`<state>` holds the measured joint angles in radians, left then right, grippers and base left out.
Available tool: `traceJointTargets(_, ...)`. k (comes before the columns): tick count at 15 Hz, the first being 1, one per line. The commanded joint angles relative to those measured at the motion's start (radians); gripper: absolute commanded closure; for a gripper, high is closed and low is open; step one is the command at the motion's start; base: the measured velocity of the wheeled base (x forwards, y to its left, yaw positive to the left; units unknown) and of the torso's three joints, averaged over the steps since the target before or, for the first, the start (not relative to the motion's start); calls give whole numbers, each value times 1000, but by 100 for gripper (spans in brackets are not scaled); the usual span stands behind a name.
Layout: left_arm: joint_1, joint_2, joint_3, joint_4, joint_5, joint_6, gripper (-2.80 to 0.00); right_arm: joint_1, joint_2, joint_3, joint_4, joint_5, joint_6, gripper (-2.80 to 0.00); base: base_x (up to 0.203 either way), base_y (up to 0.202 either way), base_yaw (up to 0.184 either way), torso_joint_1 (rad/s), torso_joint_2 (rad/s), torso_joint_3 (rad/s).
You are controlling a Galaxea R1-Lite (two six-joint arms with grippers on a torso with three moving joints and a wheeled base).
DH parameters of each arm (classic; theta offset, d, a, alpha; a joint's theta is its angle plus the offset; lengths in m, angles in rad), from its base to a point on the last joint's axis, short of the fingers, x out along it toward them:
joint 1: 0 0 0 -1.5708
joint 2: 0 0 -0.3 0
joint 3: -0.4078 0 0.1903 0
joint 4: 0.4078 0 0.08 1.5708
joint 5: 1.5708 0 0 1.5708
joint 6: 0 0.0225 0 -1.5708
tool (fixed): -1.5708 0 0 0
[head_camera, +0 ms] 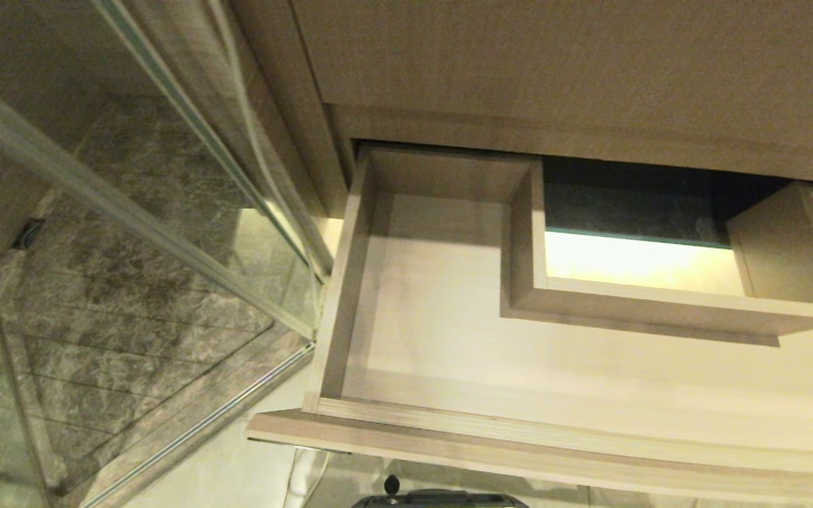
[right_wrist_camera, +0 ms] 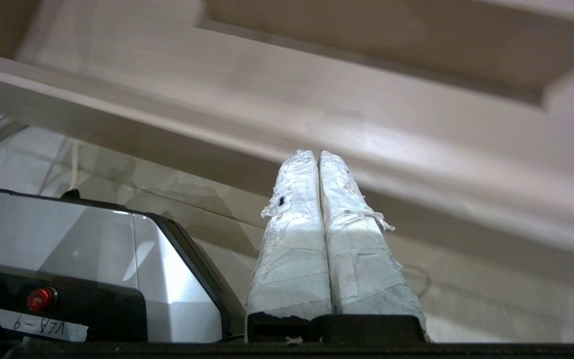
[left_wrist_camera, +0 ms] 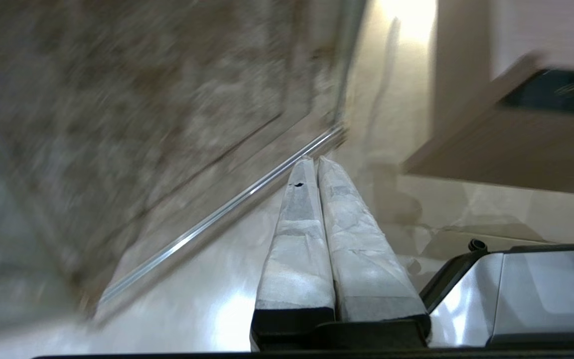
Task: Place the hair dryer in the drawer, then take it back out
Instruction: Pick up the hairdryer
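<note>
Both grippers, left gripper (left_wrist_camera: pixel 317 162) and right gripper (right_wrist_camera: pixel 318 154), hang below the drawer (head_camera: pixel 519 423) front, jaws pressed together, holding nothing. Open drawer lies bare; hair dryer appears nowhere, so neither arm is nearer.

Warm dim light, glare beneath the drawer (head_camera: pixel 449 296), blurred left wrist view.
</note>
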<state>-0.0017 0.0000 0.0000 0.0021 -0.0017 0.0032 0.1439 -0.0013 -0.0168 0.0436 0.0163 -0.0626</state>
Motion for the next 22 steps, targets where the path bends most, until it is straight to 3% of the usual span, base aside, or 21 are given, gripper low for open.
traceJointTargets(1, 0, 0, 1, 1, 0, 0, 0, 0, -39, 0, 1, 5, 1, 0, 2, -7, 166, 2, 1, 2)
traceJointTargets(4, 0, 0, 2, 1, 0, 0, 0, 0, -39, 0, 2, 1, 5, 0, 1, -3, 116, 5, 2, 1)
traceJointTargets(12, -1, 0, 0, -1, 0, 20, 0, 0, -39, 0, 2, -1, 10, 0, 0, 0, 0, 0, 0, 0)
traceJointTargets(22, 0, 0, 2, 1, 0, -3, 0, 0, -39, 0, 2, -2, 6, 0, 0, 0, 0, 7, -14, -3)
